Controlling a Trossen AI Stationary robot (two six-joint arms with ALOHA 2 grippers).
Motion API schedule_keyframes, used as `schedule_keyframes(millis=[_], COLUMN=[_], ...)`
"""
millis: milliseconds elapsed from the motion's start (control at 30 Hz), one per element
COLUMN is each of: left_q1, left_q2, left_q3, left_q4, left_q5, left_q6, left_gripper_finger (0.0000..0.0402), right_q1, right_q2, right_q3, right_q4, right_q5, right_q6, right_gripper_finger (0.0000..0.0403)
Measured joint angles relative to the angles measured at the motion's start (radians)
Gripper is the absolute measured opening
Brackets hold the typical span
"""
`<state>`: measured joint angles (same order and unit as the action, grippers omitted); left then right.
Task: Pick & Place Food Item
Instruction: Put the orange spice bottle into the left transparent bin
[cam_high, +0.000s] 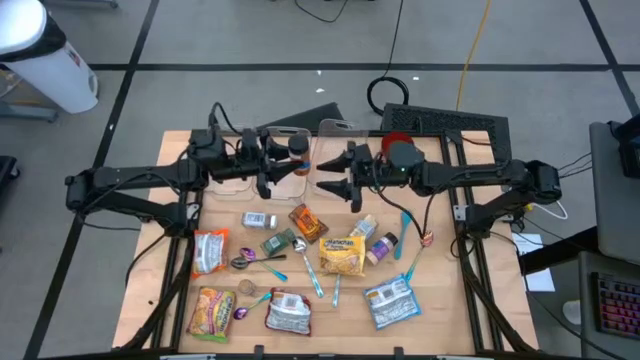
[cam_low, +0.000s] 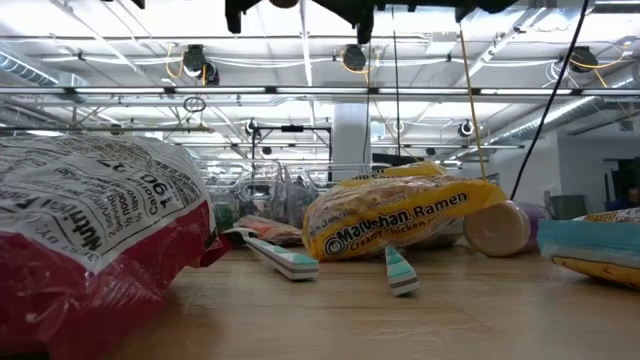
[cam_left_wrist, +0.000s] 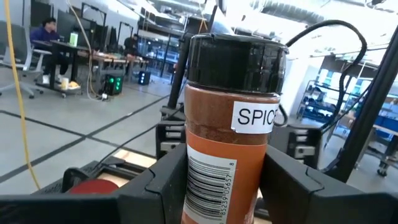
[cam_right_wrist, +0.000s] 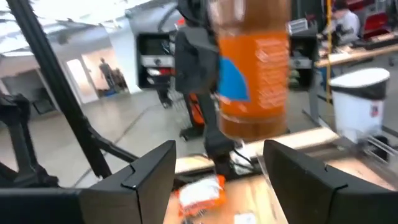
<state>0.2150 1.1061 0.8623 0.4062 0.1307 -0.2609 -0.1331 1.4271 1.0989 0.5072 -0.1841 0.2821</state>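
Observation:
A spice jar (cam_left_wrist: 233, 118) with a black lid, reddish-brown contents and a white label is held up over the far middle of the table (cam_high: 440, 300) by my left gripper (cam_left_wrist: 224, 180), which is shut on it. From above, the jar (cam_high: 298, 148) shows just ahead of my left gripper (cam_high: 283, 165). My right gripper (cam_high: 322, 177) stands open a short way to the jar's right, facing it and touching nothing. The right wrist view shows my right gripper (cam_right_wrist: 217, 168) with its fingers apart and the blurred jar (cam_right_wrist: 252, 68) beyond them. My left gripper pinches the jar's lower body (cam_left_wrist: 214, 180) between its two fingers (cam_left_wrist: 155, 183), one on each side, below the label. The fingers reach in about level from the table's left. The jar stands upright in the hold, lid up, lifted clear of the table.
Food packets lie across the near half of the table: a yellow ramen packet (cam_high: 343, 255), snack bags (cam_high: 210, 250), a silver pouch (cam_high: 389, 303) and several spoons (cam_high: 305, 265). Clear plastic containers (cam_high: 335, 128) and a red lid (cam_high: 397, 140) sit at the far edge.

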Motion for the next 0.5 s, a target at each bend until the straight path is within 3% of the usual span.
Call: schedule_keyframes(millis=[233,500], left_q1=[-0.005,-0.032], left_q2=[0.000,0.046], left_q3=[0.000,0.000], left_q4=[0.008,0.024], left_q5=[0.000,0.000], left_q6=[-0.004,-0.015], left_gripper_finger=[0.0175,0.0175], right_q1=[-0.018,-0.035], right_q2=[0.035,0.034], right_q3=[0.000,0.000], right_q4=[0.001,0.015], right_q5=[0.005,0.006], right_q6=[0.097,0.100], right_gripper_finger=[0.0240,0.0267])
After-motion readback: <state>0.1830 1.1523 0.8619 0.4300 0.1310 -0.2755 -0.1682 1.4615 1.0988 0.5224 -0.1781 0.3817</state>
